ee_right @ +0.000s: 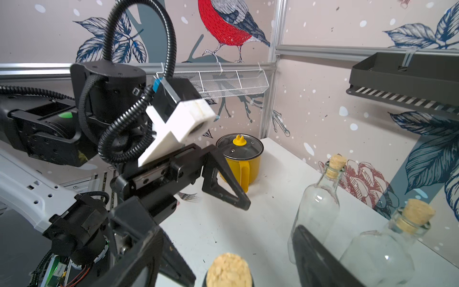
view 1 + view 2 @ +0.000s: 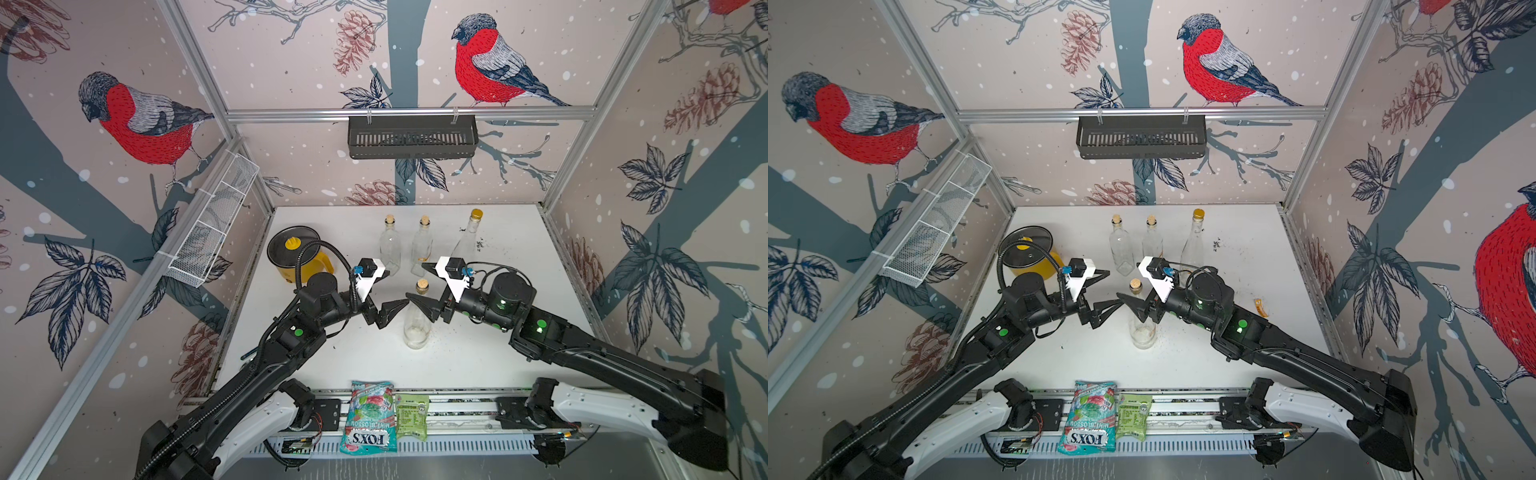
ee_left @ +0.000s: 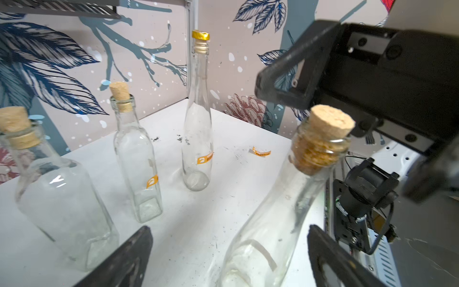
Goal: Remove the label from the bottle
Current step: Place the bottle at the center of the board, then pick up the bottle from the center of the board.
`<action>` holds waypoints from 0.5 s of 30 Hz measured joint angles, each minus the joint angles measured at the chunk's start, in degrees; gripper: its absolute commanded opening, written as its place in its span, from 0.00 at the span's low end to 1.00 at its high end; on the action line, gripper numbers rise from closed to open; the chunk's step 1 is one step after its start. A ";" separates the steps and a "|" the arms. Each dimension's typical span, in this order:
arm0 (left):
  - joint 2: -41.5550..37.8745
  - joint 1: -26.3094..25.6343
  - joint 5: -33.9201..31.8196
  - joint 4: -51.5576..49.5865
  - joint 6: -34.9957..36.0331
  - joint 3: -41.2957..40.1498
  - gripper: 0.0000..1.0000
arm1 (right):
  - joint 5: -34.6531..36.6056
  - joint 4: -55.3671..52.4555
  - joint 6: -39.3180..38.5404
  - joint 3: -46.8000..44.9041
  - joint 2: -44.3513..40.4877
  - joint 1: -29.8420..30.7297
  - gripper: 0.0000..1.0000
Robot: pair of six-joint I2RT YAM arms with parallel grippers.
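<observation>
- Four clear glass bottles stand on the white table point(image 2: 478, 357); at the far left sits a yellow pot point(image 2: 309, 266) with a glass lid, out of the way.
- Left gripper point(image 2: 399, 287) hovers just left of the near corked bottle point(image 2: 417, 322), its fingers spread wide and holding nothing.
- Far row, left to right: a square corked bottle point(image 3: 62, 198) with no label I can make out, a slimmer corked bottle point(image 3: 137, 161) with an orange label point(image 3: 152, 181) low down, and a tall gold-capped bottle point(image 3: 197, 124) with a second orange label point(image 3: 205, 158).
- Near corked bottle stands upright and free between the two grippers. No orange label shows on it, only a faint pale outline low on the glass.
- Right gripper point(image 2: 1128, 279) sits at the cork point(image 1: 228, 270), fingers wide on either side of it and gripping nothing.
- One loose label scrap point(image 2: 1261, 308) lies on the table to the right, well apart from every bottle.
- Judgement: this bottle looks done.
  - Lift the right gripper straight up off the cork before any sideways move, so a finger cannot clip the neck and topple the glass.
  - For a labelled far bottle, steady the neck with one gripper, pinch a label corner with the other, and peel slowly along the glass.
</observation>
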 measured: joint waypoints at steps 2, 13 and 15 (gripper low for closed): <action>0.70 -0.72 0.70 0.15 0.00 0.00 0.94 | 0.63 -0.55 0.39 0.20 -2.64 -0.48 0.99; 6.75 -7.10 1.44 5.18 0.02 2.84 0.85 | 12.00 -9.73 5.88 -0.35 -10.82 -7.28 0.99; 7.50 -7.32 1.40 5.75 0.00 3.52 0.81 | 14.10 -10.58 7.21 -1.73 -11.78 -8.35 0.99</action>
